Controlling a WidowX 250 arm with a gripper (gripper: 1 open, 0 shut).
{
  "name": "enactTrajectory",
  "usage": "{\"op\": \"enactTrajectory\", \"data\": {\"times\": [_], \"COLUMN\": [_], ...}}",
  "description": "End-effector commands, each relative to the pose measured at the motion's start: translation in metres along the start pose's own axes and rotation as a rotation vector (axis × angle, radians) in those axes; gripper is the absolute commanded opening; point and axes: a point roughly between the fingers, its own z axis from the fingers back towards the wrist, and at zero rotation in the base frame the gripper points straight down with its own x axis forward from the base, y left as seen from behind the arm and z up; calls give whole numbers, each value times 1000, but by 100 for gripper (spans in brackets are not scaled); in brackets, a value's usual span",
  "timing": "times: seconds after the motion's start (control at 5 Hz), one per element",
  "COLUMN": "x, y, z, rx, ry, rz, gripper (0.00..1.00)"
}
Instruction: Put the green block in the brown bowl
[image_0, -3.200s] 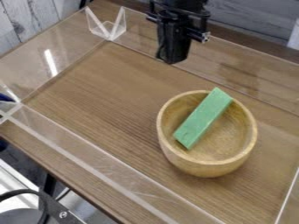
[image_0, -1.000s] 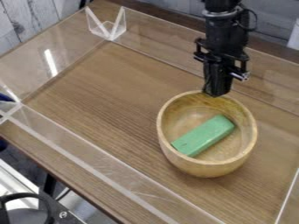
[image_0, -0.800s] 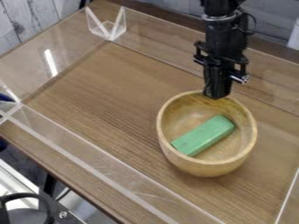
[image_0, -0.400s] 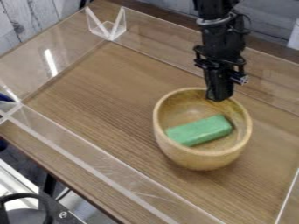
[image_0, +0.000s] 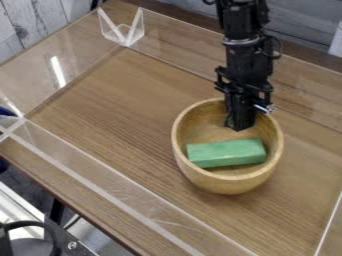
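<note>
In the single camera view, the black gripper (image_0: 241, 122) is pointing steeply down into the brown bowl (image_0: 225, 144), its tip dipping below the far rim. Its jaws are sitting pressed together into one narrow tip, clamping nothing.

The green block (image_0: 226, 152) is lying flat on the floor of the bowl, stretching roughly left to right across the picture. It is sitting just in front of and below the closed jaws, toward the near side of the bowl. Whether the tip is touching the block's far edge cannot be told from this angle.

The bowl is resting on the wooden tabletop (image_0: 107, 105), toward the right side. A clear acrylic wall (image_0: 80, 170) is running around the tabletop's edges, and a clear bracket (image_0: 123, 28) is standing at the far corner.
</note>
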Motion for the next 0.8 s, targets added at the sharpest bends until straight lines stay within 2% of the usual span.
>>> {"op": "enactTrajectory", "data": {"times": [0.0, 0.2, 0.6], "x": [8, 8, 9], "y": [-3, -9, -10], "z": [16, 17, 11], "rx": [34, 38, 79], "ry": [-40, -31, -27], "rz": [-28, -47, -96], "gripper": [0, 0, 0]}}
